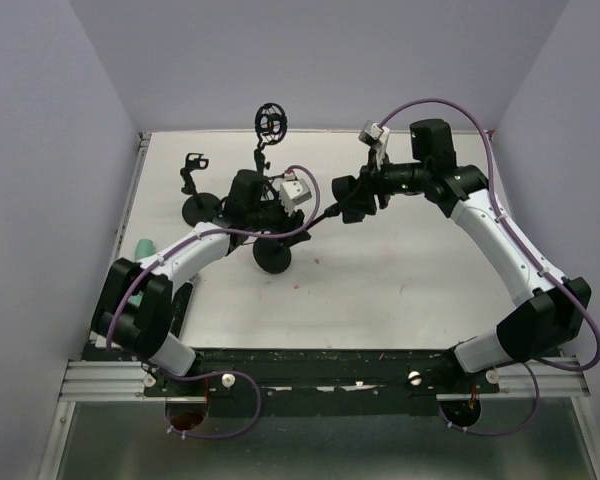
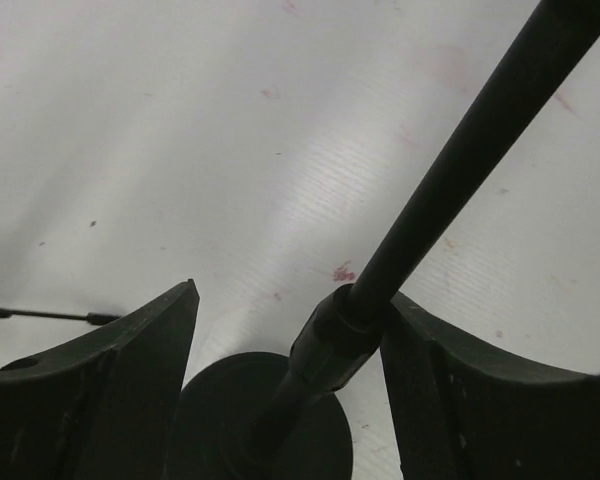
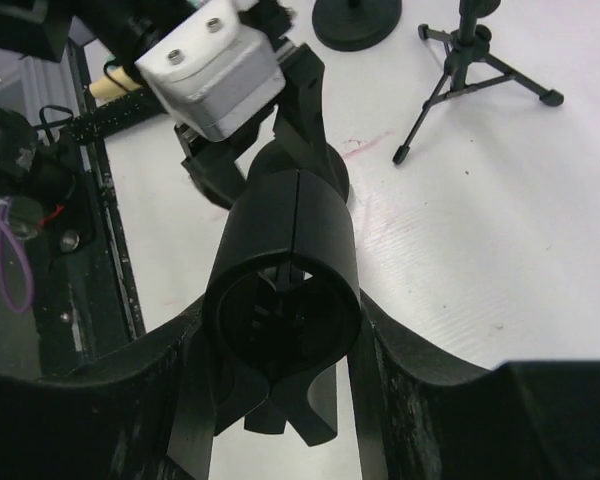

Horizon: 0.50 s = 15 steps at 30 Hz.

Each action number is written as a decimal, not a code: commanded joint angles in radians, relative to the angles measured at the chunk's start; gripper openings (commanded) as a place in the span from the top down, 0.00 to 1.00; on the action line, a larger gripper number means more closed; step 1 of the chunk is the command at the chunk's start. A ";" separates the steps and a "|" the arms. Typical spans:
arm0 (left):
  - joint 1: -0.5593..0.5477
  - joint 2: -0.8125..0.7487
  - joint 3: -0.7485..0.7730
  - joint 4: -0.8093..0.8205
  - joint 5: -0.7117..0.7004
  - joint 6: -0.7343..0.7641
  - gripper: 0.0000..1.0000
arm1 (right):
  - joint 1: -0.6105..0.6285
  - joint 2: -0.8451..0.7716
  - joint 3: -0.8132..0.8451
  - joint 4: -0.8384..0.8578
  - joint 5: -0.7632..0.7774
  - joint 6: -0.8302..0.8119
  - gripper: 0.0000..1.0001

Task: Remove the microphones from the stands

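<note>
From above, the right claw (image 1: 348, 200) is mid-bench, clamped on the microphone (image 1: 340, 192) at the upper end of the slanting stand (image 1: 273, 258). The left claw (image 1: 278, 222) sits lower on the same pole. A clip stand (image 1: 200, 205) and a shock-mount tripod (image 1: 270, 125) crowd in behind. The right half of the bench (image 1: 410, 270) lies open.

Left wrist: fingers (image 2: 120, 400) apart, pole between them, hugging the right one.

Right wrist: the microphone barrel is squeezed between both fingers, with the tripod beyond.
</note>
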 commanded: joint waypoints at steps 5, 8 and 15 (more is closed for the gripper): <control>0.043 0.194 0.239 -0.279 0.394 0.212 0.96 | 0.004 -0.011 0.016 -0.019 -0.110 -0.121 0.99; 0.041 0.148 0.189 -0.198 0.286 0.166 1.00 | 0.004 -0.007 0.024 0.007 -0.040 -0.030 0.99; -0.110 -0.078 0.040 0.060 -0.610 -0.168 1.00 | -0.033 0.101 0.105 -0.048 0.234 0.483 1.00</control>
